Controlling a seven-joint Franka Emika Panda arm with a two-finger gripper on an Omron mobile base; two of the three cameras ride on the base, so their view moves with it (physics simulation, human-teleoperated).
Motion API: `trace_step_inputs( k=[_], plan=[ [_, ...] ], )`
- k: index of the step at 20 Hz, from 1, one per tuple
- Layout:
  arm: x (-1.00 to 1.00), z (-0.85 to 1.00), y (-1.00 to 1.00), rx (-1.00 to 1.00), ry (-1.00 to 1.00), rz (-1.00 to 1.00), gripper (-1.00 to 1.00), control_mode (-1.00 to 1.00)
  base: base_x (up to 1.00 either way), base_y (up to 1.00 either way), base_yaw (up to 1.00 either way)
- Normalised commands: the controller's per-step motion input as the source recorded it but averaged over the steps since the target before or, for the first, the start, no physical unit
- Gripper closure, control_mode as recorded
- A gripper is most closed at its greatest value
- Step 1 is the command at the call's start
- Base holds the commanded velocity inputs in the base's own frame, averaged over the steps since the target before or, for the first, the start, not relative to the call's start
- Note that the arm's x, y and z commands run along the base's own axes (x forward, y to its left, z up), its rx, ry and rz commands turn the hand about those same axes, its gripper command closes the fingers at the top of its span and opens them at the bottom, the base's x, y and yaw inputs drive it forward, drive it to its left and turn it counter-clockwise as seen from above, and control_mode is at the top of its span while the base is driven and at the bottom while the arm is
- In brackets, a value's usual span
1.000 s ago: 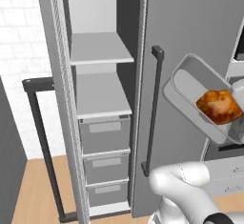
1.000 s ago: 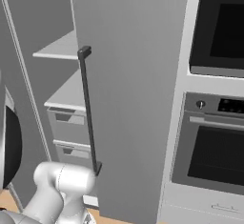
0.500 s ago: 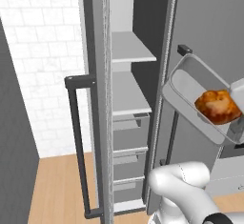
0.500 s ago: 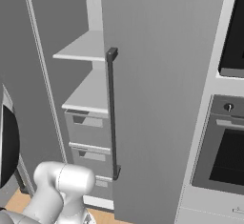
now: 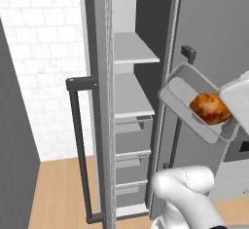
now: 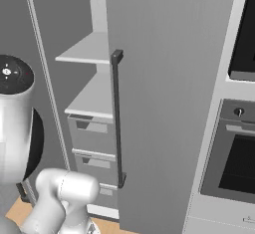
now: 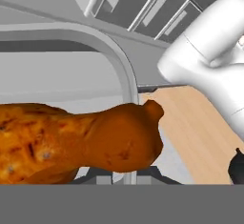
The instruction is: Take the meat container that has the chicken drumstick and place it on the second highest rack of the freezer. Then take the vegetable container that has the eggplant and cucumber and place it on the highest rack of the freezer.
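Note:
The meat container [image 5: 186,92], a grey tray, hangs tilted in the air in front of the open freezer, right of its shelves. The browned chicken drumstick [image 5: 210,108] lies in it. My gripper [image 5: 233,122] holds the tray's lower right rim, shut on it, with the fingertips hidden behind the tray. In the hand view the drumstick [image 7: 71,137] lies close up inside the container's curved rim [image 7: 116,63]. Two freezer racks show, an upper shelf [image 5: 132,49] and a lower shelf [image 5: 129,99]. The vegetable container is out of view.
The open freezer door [image 5: 98,101] stands edge-on at the left with its dark handle [image 5: 80,145]. Grey drawers [image 5: 132,134] sit below the shelves. The closed fridge door [image 6: 164,103] with its handle [image 6: 117,118] is on the right, an oven [image 6: 234,153] beyond it.
The whole picture has shifted: the base has driven, and the freezer opening now sits further right in both views. The container stays held but has moved a little relative to the base.

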Motion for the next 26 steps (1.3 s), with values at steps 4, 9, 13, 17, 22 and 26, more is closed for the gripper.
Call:
trace_step_inputs(
  k=[4, 9, 13, 17, 22, 26],
  plan=[
    [0.70, -0.51, 0.66, -0.14, 0.06, -0.31, 1.00, -1.00, 0.00, 0.00, 0.00],
    [0.40, -0.39, 0.58, -0.06, 0.04, -0.58, 1.00, -1.00, 0.00, 0.00, 0.00],
    [0.03, -0.09, -0.05, 0.31, 0.05, -0.43, 1.00, -1.00, 0.00, 0.00, 0.00],
    [0.01, 0.00, -0.33, 0.45, 0.01, -0.03, 1.00, -1.00, 0.00, 0.00, 0.00],
    [0.30, -0.13, -0.02, 0.03, 0.00, 0.00, 1.00, -1.00, 0.00, 0.00, 0.00],
    [0.64, -0.29, 0.00, -0.04, 0.00, 0.00, 1.00, -1.00, 0.00, 0.00, 0.00]
  ],
)
